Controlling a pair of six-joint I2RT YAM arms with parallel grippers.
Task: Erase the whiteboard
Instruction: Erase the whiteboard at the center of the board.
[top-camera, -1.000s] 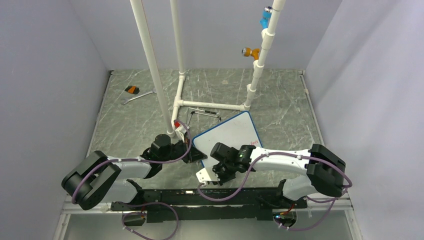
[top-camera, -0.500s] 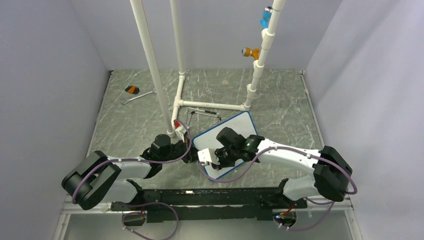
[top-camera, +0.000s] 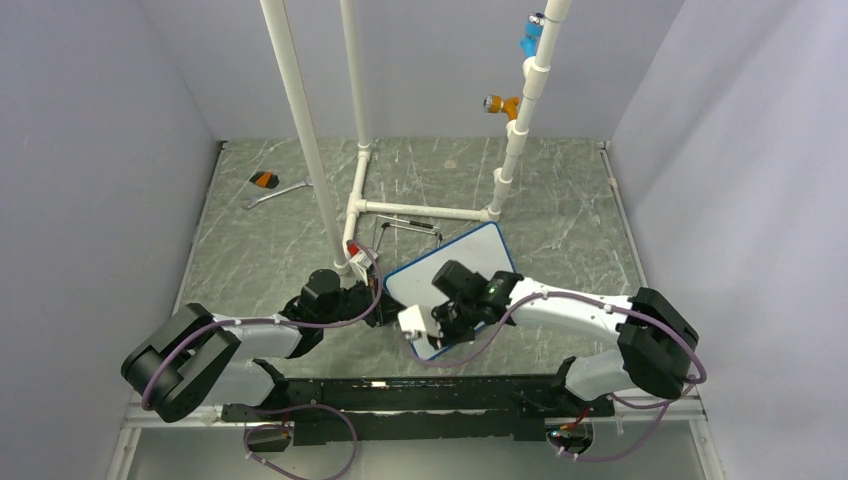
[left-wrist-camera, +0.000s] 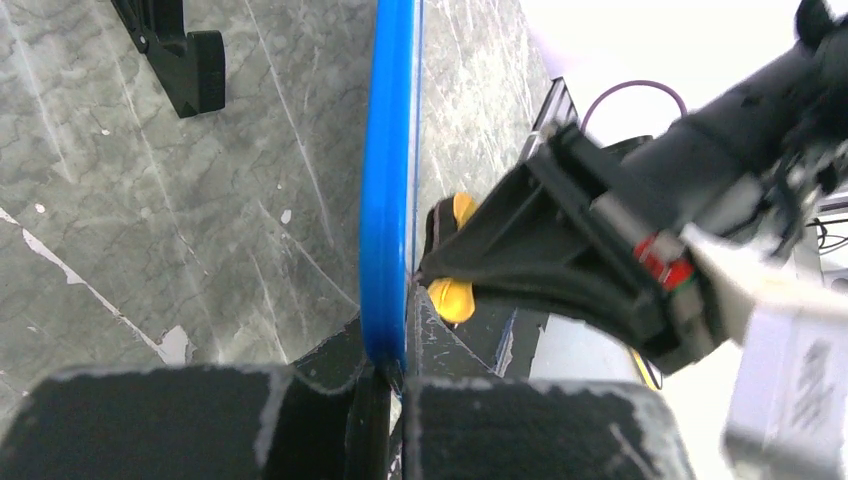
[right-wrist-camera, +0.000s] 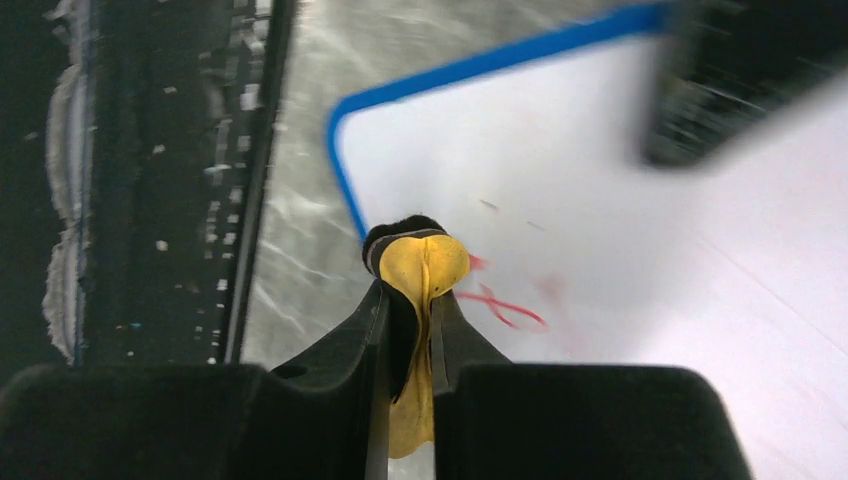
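Near whiteboard (top-camera: 478, 250) corner: right claw (right-wrist-camera: 408, 300) clenched on yellow pad (right-wrist-camera: 420, 265), mid-wipe at red marks (right-wrist-camera: 503, 306), left claw (left-wrist-camera: 385, 385) pinching frame (left-wrist-camera: 388, 150); next, sweep across them.

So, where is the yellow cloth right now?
In the right wrist view, the yellow cloth is pinched in the right pincer, against the whiteboard, beside red marks near its blue corner.

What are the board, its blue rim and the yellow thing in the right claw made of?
The whiteboard face looks like smooth white laminate; red marks smear on it. Its blue frame looks like moulded plastic, uniform and rounded. The yellow pad in the right gripper seems soft, cloth or foam: it bulges between the fingers.
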